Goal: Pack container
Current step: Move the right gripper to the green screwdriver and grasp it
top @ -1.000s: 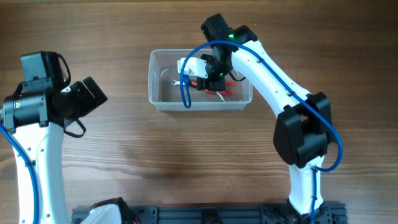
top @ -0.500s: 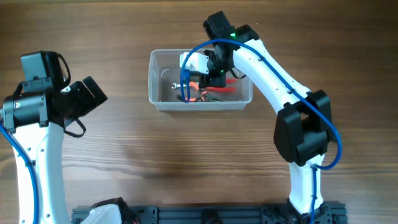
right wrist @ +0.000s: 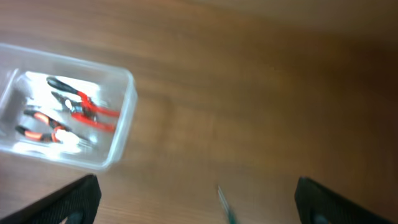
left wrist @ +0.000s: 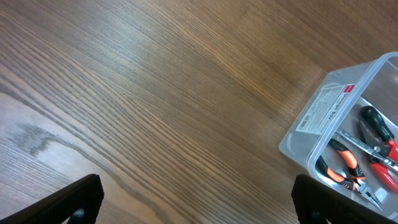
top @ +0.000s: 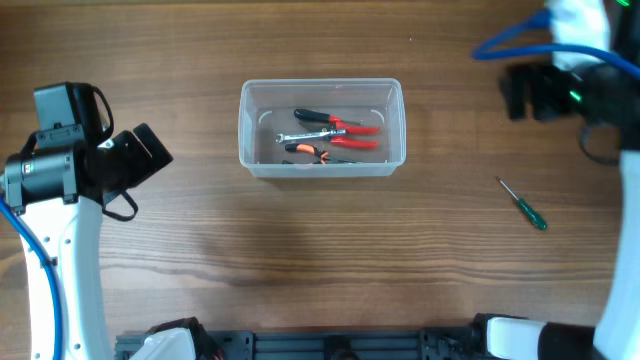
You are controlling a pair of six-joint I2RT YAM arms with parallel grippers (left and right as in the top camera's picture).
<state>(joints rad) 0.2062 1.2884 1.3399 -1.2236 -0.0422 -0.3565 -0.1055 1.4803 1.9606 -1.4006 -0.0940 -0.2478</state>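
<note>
The clear plastic container [top: 320,85] stands at the table's upper middle. In it lie red-handled pliers [top: 345,127], a small wrench [top: 298,136] and orange-and-black pliers [top: 312,151]. My left gripper [top: 160,150] hovers open to the left of the container, with only bare wood between its fingers [left wrist: 81,199]. The left wrist view catches the container's labelled end wall [left wrist: 320,112] at the right. My right gripper [top: 515,93], blurred, is open at the far upper right, well away from the container [right wrist: 121,124]. It holds nothing.
A green-handled screwdriver [top: 525,205] lies on the wood at the right, below the right gripper. The right wrist view shows the screwdriver [right wrist: 225,208] between the fingers' spread, low in frame. Bare wooden table surrounds the container.
My right gripper opened inside the container, left the pliers there, and the arm swung out to the far right. The left arm has stayed still.
</note>
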